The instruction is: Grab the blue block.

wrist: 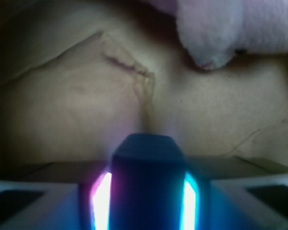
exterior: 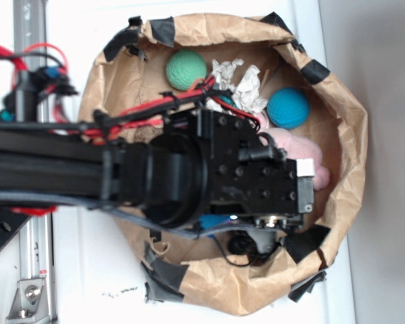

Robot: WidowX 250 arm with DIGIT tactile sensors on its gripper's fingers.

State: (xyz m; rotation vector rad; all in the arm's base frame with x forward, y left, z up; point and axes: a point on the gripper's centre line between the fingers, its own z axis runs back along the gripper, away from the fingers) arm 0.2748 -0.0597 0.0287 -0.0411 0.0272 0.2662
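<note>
In the wrist view the blue block stands dark and close between my jaws, with a bright glowing strip along each of its sides. My gripper is shut on it, above the brown paper floor of the bag. In the exterior view the black gripper head hangs over the open bag and hides its own fingers. Only a sliver of the blue block shows under the arm.
The pink plush bunny lies just ahead, and the arm partly covers the bunny in the exterior view. A green ball, a teal-blue ball and crumpled white paper lie in the taped paper bag.
</note>
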